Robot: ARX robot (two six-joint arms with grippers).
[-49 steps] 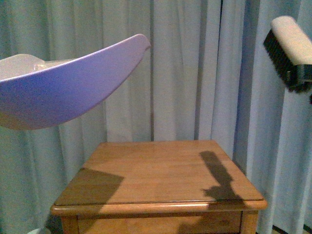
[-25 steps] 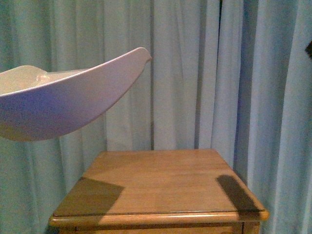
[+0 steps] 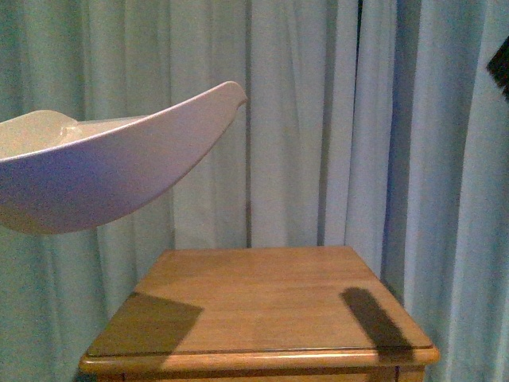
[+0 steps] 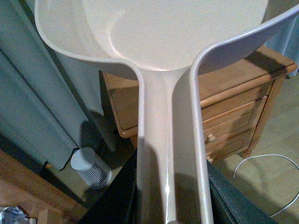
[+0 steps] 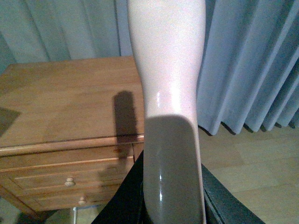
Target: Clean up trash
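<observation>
Trash is not showing in any of the three views, so its location cannot be told.

The left gripper is clamping the handle of the dustpan, with its dark fingers pressing in from either side. In the front view the dustpan is hanging in the air at the left. It is sitting well above the wooden surface, and its lip is tilting up toward the curtains.

The right gripper is closing on a pale handle, one dark finger lying against each side. In that view the handle is overlapping the edge of the surface. A dark sliver is cutting into the right edge of the front view; what it is cannot be told.

Two shadows are lying on the surface, a broad shadow at the front left corner and a narrow shadow near the right side.

The surface is topping a cabinet with drawers. On the floor, a small white ribbed cylinder is standing beside the cabinet, and a white cable is lying looped on the opposite side.
</observation>
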